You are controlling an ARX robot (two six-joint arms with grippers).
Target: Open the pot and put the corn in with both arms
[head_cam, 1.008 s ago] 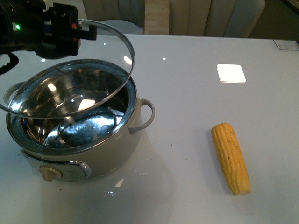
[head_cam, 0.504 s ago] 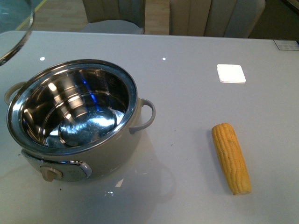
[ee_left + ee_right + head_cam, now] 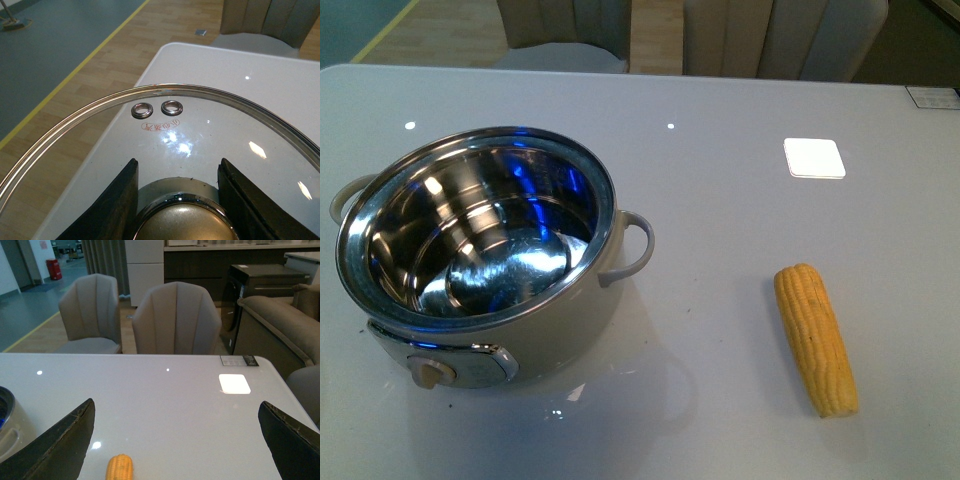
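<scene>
White table (image 3: 720, 200), one open pot (image 3: 570, 320), one corn (image 3: 815, 338), left fingers (image 3: 117, 210) clamped on lid (image 3: 210, 135), right fingers (image 3: 60, 445) apart.

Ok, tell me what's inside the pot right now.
Nothing: the pot shows only bare shiny steel, floor and far wall. Its near inner wall is hidden behind the rim. The lid is off. The corn lies outside, on the table.

front: above table (image 3: 720, 200) | left wrist: close on lid (image 3: 210, 140) | right wrist: low, shares corn (image 3: 119, 467) with front
</scene>
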